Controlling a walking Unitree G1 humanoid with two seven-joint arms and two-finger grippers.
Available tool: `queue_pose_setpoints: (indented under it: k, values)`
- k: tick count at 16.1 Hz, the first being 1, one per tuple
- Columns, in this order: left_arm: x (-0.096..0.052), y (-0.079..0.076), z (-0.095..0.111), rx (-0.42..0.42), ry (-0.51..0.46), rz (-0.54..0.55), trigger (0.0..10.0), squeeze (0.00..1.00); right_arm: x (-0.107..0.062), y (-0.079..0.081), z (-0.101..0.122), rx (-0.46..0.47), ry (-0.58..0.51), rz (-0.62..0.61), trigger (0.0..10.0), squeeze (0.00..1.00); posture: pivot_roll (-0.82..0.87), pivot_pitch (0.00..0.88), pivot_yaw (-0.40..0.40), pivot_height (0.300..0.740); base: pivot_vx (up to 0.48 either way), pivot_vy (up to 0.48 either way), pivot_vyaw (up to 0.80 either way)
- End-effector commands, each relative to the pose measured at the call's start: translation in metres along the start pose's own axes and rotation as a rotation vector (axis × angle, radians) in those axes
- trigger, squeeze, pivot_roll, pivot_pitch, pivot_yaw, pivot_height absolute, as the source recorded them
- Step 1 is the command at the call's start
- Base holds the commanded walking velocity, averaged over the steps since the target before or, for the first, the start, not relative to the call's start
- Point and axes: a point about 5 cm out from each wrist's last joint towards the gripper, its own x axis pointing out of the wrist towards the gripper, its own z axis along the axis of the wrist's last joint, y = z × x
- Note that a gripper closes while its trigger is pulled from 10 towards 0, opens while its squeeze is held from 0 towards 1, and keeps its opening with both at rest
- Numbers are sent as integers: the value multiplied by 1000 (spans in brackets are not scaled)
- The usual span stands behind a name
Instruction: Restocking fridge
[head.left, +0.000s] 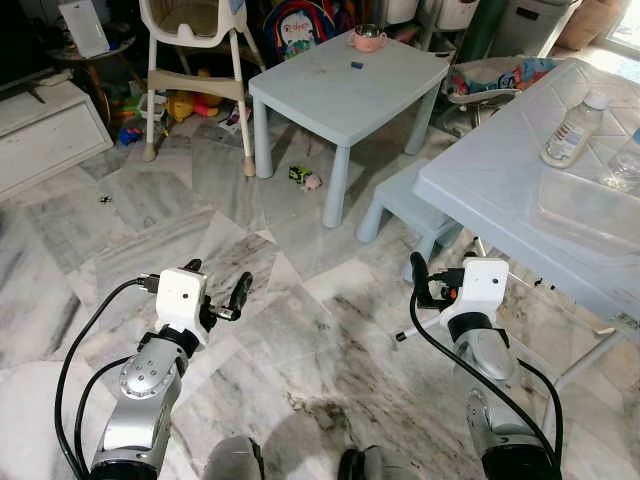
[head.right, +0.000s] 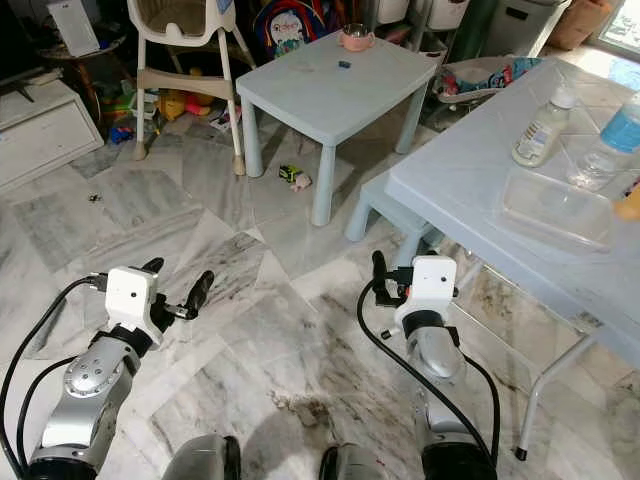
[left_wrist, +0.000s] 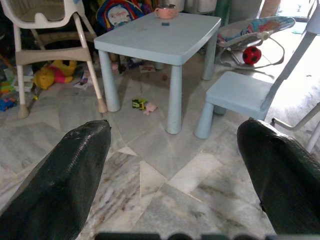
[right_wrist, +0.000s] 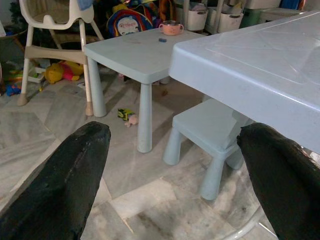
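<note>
Both arms held low over the marble floor (head.left: 300, 330), nothing in either claw: left gripper (head.left: 222, 296) fingers spread wide apart, right gripper (head.right: 385, 283) likewise spread, as both wrist views show. No fridge visible here. Likely restock items sit on the big table (head.right: 470, 180) at the robot's right: a clear bottle (head.right: 540, 128) with white cap, a second bottle (head.right: 607, 145) with blue label just beside it, and a clear tray (head.right: 555, 212) nearer the table's front edge. Bottles look like thin plastic: light, smooth, a bit slippery, will dent if squeezed hard; best taken around the mid-body, below the cap, kept upright. Tray looks stiff but thin and shallow, awkward for two fingers; a grip on the rim seems best. Beside the big table, toward the room's middle: a small stool (head.left: 405, 195), partly under the table edge, then a low kids table (head.left: 345, 85) with a pink cup (head.left: 367, 38) on it. A high chair (head.left: 195, 60) and scattered toys stand beyond the kids table. Stool and the big table's legs could block stepping in close.
</note>
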Motion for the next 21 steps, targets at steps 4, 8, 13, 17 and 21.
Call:
queue_pose_setpoints:
  k: [4, 8, 13, 17, 21]
  values:
    - [-1, -1, -4, 10, 15, -6, 10000, 0, -1, -4, -2, -1, 9, -15, 10000, 0, 57, 40, -24, 740, 0, 0, 0]
    - [-1, -2, -5, 11, 17, -5, 10000, 0, -1, -5, -2, -3, 9, -15, 10000, 0, 56, 38, -26, 740, 0, 0, 0]
    - [-4, -1, -8, 16, 21, 12, 10000, 0, -3, -6, -4, -5, 15, -15, 10000, 0, 55, 39, -27, 740, 0, 0, 0]
    - [-4, 3, -9, 29, 13, 62, 10000, 0, -6, -8, -5, -14, 25, -8, 10000, 0, 57, 31, -30, 740, 0, 0, 0]
    - [-11, 11, -13, 16, 7, 154, 10000, 0, -16, -16, -8, -22, 41, -3, 10000, 0, 59, 4, -27, 740, 0, 0, 0]
